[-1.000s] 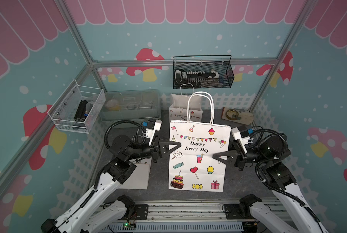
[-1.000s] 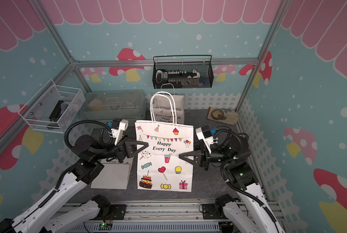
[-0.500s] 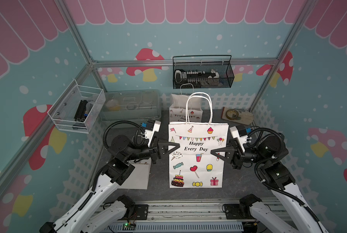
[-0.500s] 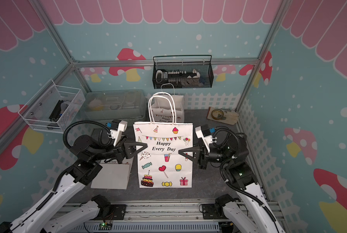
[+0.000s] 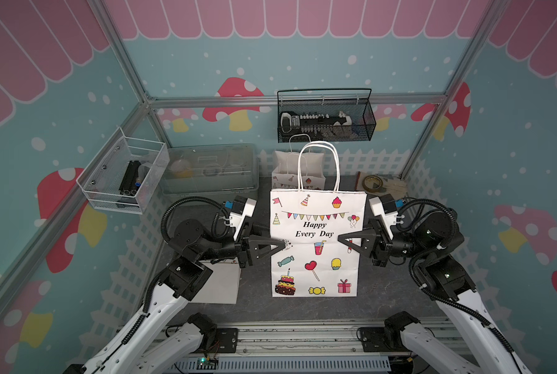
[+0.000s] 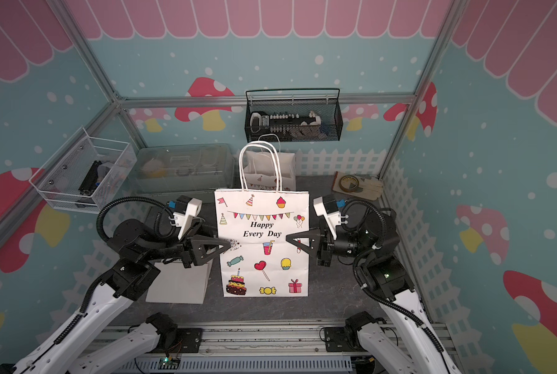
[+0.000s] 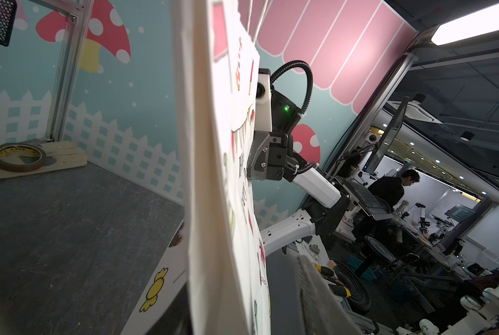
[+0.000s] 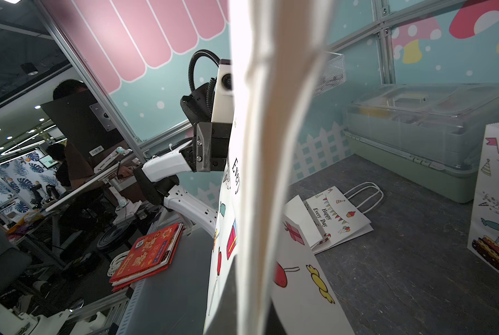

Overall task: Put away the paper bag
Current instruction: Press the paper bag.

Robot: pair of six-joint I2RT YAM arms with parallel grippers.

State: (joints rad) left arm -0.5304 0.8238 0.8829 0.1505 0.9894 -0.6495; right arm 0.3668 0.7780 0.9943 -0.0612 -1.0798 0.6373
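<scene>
**Paper bag upright at mid-desk, gripped on its right edge only**

On the left wall I see a white wire basket (image 5: 121, 175). Beside it, a clear lidded box (image 5: 210, 171) sits at the back of the desk (image 5: 387, 288).

My left jaws stand apart around the left edge of the paper bag (image 5: 312, 252). The left wrist view shows a gap between the paper and one finger (image 7: 315, 293). A flat white bag (image 5: 220, 281) lies on the desk under that arm.

The paper bag is at the middle of the desk, upright and flattened. Its long axis is vertical and its handles (image 5: 338, 175) point up. The printed "Happy Every Day" face is turned towards the arm bases in both top views. I cannot tell whether its bottom edge touches the desk.

A second bag (image 5: 298, 168) stands behind it by the back fence, under a black mesh basket (image 5: 325, 119).

My right jaws are closed tight on the paper bag's right edge, about halfway up. Further right, a tape roll (image 5: 372, 184) lies in the back corner.
</scene>
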